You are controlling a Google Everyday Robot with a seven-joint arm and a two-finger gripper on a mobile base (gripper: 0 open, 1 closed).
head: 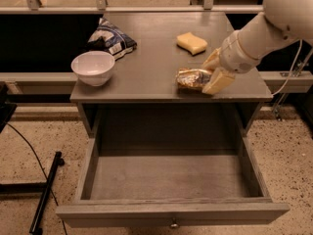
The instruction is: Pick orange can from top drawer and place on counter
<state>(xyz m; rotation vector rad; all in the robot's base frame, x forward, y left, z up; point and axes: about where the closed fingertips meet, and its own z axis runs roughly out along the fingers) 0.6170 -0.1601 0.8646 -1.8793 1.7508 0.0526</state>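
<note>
Orange-gold, crumpled can [191,78] (seemingly sideways) sits gripped by tool [209,74] on counter [146,58].

Tool [207,78] at bench [146,77] front right, clamped on orange can [188,78]; can's right end hidden between its fingers. Upper arm [283,9] cut by right edge. On top drawer [171,180], knob [174,225] in full view near bottom.

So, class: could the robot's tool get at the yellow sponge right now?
Probably not yet: the tool, at the front right of the counter, is closed on the orange can. The sponge lies just behind it, with nothing between.
</note>
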